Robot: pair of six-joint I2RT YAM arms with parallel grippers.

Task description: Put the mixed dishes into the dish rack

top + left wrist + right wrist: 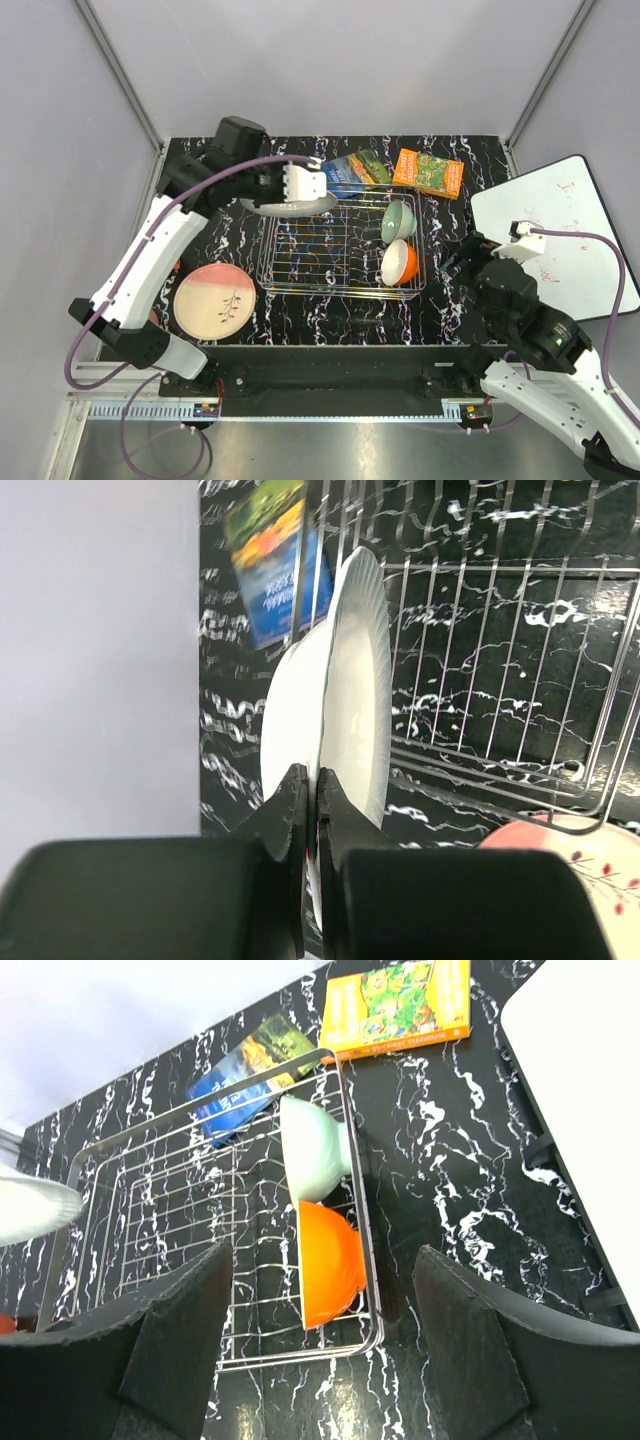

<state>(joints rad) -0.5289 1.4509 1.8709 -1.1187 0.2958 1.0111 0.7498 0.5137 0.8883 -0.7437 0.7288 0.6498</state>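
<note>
- The white plate (355, 690) is clamped by its rim between the closed fingers (290, 810) of the left gripper (322, 184).
- It is held at the far-left corner of the dish rack (340, 262). Whether it touches the wires cannot be told.
- In the left wrist view, the plate is seen edge-on, with the rack's grid just beside it.
- The pale green bowl (315, 1145) and the orange-outside bowl (330, 1260) are stood on their sides at the right end of the rack. The green one is farther back, and the two touch.
- The pink-and-cream plate (214, 298) is laid flat on the black marbled table (450, 315), left of the rack and apart from it.
- The right gripper (325, 1252) is held over the table to the right of the rack. Its fingers are spread wide and nothing is grasped.
- A blue packet (355, 172) and an orange packet (428, 172) are seen beyond the rack's far side.
- A white board (555, 230) is seen at the table's right edge.
</note>
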